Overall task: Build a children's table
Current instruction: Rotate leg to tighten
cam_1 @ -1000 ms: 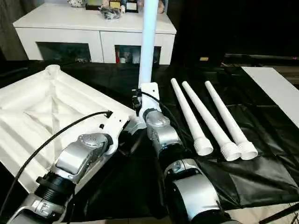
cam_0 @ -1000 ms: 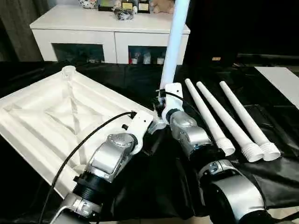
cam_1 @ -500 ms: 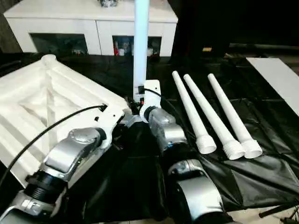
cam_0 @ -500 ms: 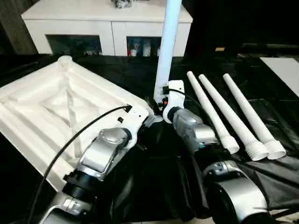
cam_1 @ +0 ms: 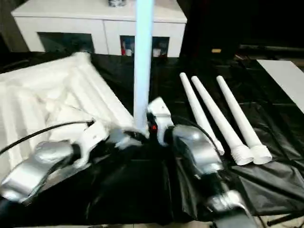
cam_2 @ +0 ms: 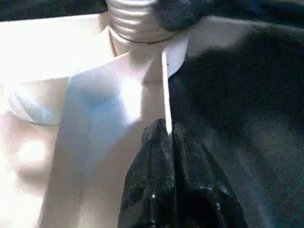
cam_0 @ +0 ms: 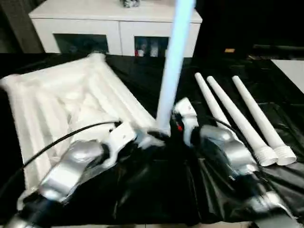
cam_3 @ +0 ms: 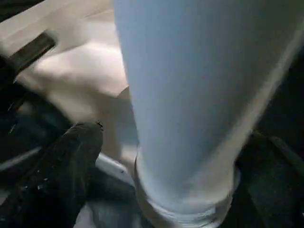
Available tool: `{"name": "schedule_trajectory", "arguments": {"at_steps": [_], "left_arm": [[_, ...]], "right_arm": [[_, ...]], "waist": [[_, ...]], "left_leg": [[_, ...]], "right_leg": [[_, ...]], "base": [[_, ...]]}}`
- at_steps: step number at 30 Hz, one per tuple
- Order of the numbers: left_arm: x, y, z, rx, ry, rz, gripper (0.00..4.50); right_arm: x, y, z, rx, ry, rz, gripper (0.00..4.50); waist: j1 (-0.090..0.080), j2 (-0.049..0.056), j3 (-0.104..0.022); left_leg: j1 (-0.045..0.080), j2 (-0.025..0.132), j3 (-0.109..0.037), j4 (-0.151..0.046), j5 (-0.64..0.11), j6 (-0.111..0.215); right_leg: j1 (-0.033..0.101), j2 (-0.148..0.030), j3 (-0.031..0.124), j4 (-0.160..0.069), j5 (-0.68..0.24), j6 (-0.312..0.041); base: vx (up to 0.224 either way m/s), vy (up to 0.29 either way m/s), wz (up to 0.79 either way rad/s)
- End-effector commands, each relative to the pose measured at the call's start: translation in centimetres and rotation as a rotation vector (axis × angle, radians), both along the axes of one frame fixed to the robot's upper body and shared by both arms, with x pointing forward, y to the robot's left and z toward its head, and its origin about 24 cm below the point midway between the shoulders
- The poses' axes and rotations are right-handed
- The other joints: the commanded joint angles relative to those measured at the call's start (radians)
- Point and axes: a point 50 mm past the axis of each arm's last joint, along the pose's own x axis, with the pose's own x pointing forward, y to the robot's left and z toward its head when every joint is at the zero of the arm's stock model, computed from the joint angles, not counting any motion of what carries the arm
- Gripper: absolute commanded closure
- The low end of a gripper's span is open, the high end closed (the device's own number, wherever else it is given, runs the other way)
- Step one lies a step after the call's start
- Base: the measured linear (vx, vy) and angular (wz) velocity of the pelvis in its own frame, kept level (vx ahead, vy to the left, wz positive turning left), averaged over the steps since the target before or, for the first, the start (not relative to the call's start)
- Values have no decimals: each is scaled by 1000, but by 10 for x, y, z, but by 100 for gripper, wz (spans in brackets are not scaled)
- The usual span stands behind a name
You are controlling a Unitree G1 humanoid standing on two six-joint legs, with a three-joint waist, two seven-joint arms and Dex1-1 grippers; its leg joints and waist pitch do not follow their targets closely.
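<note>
The children's table lies as parts on a black sheet. Its white tabletop rests underside up at the left, ribs showing. One white leg stands upright in the tabletop's near corner socket. My left gripper is shut on a thin white edge of the tabletop just beside that socket. Around the foot of the upright leg my right gripper is open, its fingers standing off the tube on either side. Three more legs lie side by side to the right.
A white cabinet with glass doors stands behind the work. A white board lies at the far right. The black sheet covers the worktable under both arms.
My right gripper has opened at the upright leg. The tabletop has swung round with my left gripper still on its edge. The camera has shifted too.
</note>
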Motion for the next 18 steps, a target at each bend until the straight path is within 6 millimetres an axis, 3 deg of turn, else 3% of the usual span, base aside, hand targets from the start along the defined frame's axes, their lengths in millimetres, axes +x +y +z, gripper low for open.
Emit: {"name": "schedule_trajectory", "arguments": {"at_steps": [1,5,7,14,18], "left_arm": [[-10,-11,8,-69,-8,-120,450],[-15,-5,13,-80,-8,-134,450],[-18,-2,13,-74,-6,-146,450],[-20,0,14,-74,-8,-151,450],[-21,1,15,-76,-5,-151,450]], "right_arm": [[-9,-2,0,-24,-1,92,5],[-13,-8,-4,-61,-3,144,5],[-15,-10,-6,-72,13,172,5],[-12,-11,-9,-78,22,148,5],[-10,-11,-10,-64,17,140,42]], "waist": [[-4,14,-51],[-7,13,-53],[-6,9,-55],[-7,8,-58],[-7,8,-60]], "left_leg": [[17,34,1,-67,-186,-10],[15,32,1,-65,-186,-7],[13,31,2,-61,-151,6],[14,30,4,-54,-114,20],[14,29,5,-51,-105,25]], "right_leg": [[50,-50,44,-56,19,-204],[50,-51,44,-55,8,-207],[52,-51,45,-51,41,-218],[52,-49,43,-45,66,-233],[52,-49,43,-42,86,-241]], "base": [[0,0,0],[0,0,0],[0,0,0],[0,0,0],[0,0,0]]}}
